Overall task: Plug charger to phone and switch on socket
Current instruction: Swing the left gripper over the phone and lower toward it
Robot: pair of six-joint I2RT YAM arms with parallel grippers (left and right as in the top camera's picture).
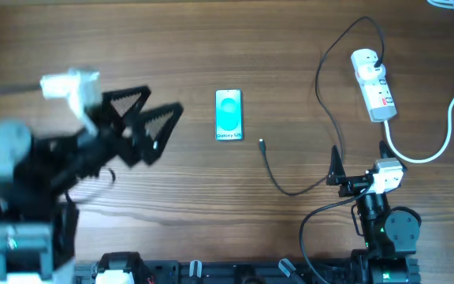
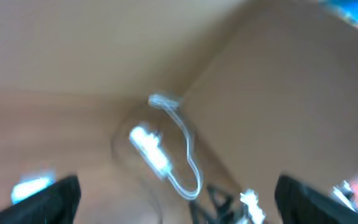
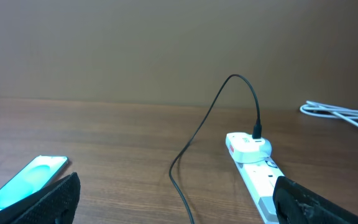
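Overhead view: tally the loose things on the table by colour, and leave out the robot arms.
Black: 1, the charger
White: 1, the socket
Cyan-lit: 1, the phone
Total: 3

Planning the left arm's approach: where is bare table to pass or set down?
Bare wooden table lies between the left pincer and the cyan-lit flat phone. Crowded right: thin black charger cable, white power strip, thick white cord.
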